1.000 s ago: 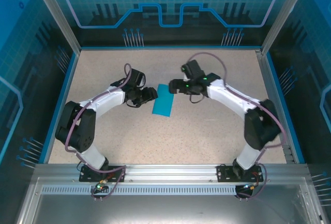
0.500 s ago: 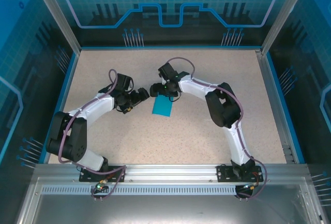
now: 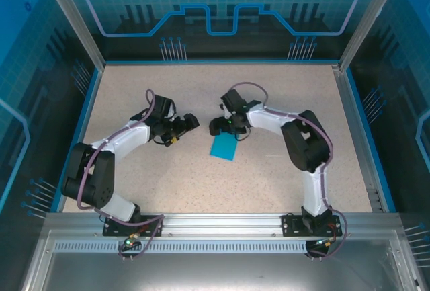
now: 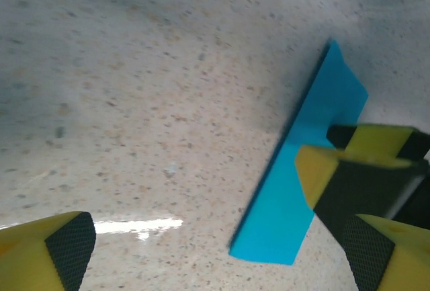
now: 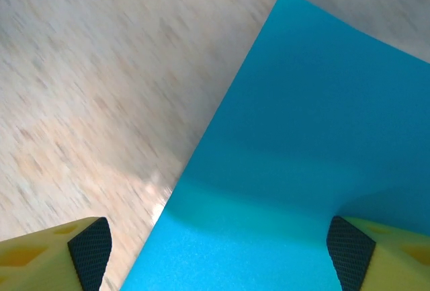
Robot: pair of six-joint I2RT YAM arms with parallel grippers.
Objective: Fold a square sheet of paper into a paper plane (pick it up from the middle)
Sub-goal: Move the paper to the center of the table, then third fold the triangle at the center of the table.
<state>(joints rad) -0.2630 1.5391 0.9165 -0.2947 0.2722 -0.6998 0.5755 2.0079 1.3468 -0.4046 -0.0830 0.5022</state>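
Our left pincer (image 3: 189,122) is standing spread wide now. It has opened right up and pulled back, and it's holding nothing. Our right pincer (image 5: 218,244) is spread too, straddling the far end of the cyan paper sheet (image 3: 224,148), with one pad touching it where the paper is lifting slightly. The sheet is lying on the counter (image 3: 269,183) between the arms, a little nearer us than a second ago. We're judging the right arm is nudging it into place for another crease, with no dart shape yet.
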